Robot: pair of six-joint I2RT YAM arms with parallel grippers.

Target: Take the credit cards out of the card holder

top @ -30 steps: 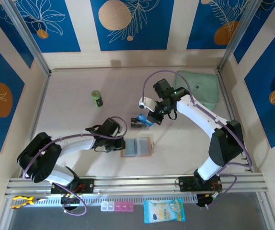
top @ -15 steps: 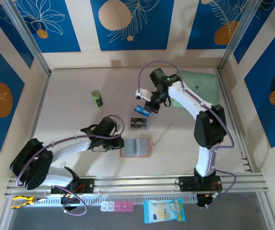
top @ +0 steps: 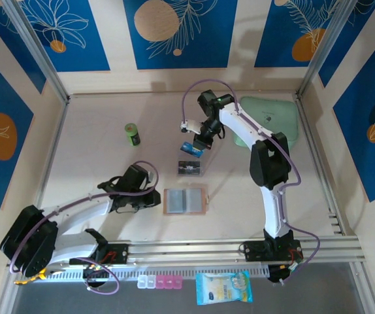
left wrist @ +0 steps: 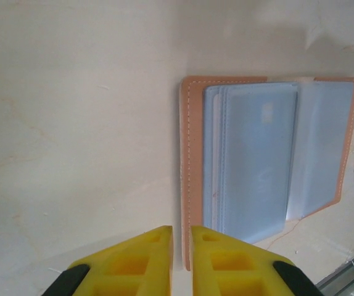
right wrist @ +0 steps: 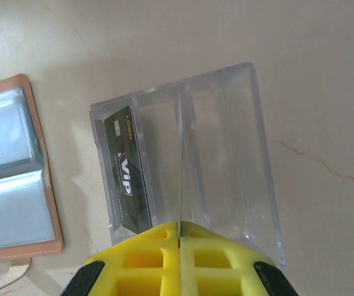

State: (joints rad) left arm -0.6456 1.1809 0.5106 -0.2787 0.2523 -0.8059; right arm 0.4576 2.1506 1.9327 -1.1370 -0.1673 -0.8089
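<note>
Currently the right claw [right wrist: 180, 225] is clenched on one of the credit cards [top: 189, 147], pinched edge-on and held above the surface, over the clear tray [right wrist: 226, 160]. A dark VIP card [right wrist: 127, 179] stands in the tray's end compartment nearest the card holder [left wrist: 185, 172]. The card holder lies open and flat on the surface, just in front of the left claw [left wrist: 182, 229], which is released, its jaws barely parted on nothing.

Likely faults:
- Slip or twist. The grip covers only a narrow strip of the card, so a quick wrist motion could rotate it or drop it.
- Missed compartment. Released over a divider, the card could tip out onto the surface.
- Tray displacement. The tray looks light, and contact from the claw would probably push it.
- Unrestrained holder. Nothing presses on it, so a pull on any further card could drag it. Whether its pockets hold more cards cannot be told.
</note>
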